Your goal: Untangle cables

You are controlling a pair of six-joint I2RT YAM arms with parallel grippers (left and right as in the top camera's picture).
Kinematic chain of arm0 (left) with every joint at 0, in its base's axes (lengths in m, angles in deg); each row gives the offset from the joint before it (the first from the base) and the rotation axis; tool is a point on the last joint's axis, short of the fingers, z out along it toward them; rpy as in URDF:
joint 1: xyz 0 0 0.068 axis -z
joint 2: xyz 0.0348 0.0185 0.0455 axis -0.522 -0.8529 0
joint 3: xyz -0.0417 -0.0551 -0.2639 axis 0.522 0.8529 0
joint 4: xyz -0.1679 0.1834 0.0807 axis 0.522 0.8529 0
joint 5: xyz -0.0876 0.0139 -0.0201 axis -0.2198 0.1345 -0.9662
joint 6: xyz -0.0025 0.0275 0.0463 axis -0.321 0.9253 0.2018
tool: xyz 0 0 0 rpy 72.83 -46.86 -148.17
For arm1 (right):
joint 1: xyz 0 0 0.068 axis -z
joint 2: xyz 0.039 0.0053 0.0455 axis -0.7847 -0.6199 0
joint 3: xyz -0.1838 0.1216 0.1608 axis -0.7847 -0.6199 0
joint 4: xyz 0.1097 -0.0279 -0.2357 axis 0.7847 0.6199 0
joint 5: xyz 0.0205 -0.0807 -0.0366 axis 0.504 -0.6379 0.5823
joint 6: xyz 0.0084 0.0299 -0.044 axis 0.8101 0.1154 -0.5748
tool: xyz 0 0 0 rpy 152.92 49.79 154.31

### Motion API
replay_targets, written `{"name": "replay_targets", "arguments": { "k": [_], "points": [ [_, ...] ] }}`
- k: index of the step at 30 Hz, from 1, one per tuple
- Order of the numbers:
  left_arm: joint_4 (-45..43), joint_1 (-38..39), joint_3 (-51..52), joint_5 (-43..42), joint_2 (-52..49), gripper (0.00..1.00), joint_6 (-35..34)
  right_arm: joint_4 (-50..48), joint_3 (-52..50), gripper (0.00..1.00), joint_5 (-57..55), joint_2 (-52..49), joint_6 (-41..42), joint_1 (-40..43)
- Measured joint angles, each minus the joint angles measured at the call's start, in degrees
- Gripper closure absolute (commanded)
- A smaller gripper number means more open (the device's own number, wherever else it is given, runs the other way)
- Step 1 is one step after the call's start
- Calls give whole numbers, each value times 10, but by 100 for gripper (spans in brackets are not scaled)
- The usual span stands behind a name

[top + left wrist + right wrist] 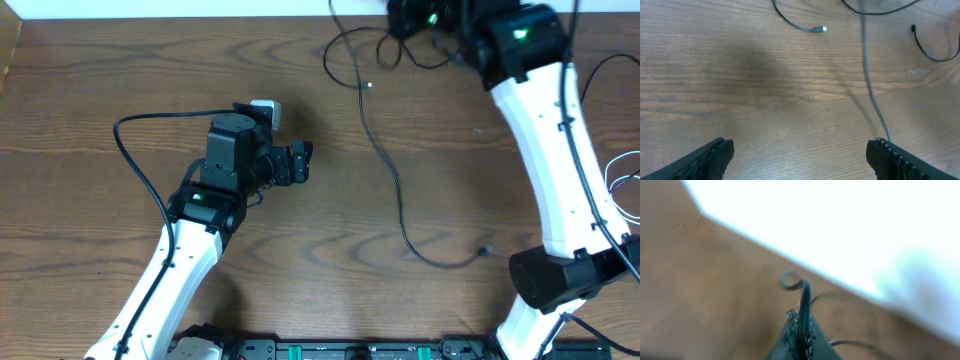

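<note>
Judging by the loops up top, untangling is deemed unfinished — the black cable is clamped in the right gripper, the left gripper held open, empty.

The left arm angles forward, wrist turned rightward, its left gripper well above the table with jaws spread wide. The right arm stretches far forward, its right gripper pinched tight on the black cable.

A brown wood-grain tabletop fills the view, with a white strip along its far edge.
</note>
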Motion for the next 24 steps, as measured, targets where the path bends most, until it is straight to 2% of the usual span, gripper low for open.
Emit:
{"name": "replay_targets", "arguments": {
  "k": [6, 12, 17, 24],
  "points": [
    [8, 0, 0, 0, 0, 10, 0, -108, 44, 99, -111, 0, -25, 67],
    [7, 0, 0, 0, 0, 11, 0, -170, 45, 99, -158, 0, -34, 140],
    [2, 0, 0, 0, 0, 10, 0, -173, 45, 99, -171, -3, -35, 164],
    [-1, 0, 0, 0, 0, 10, 0, -98, 47, 99, -173, -49, -37, 157]
  ]
}}
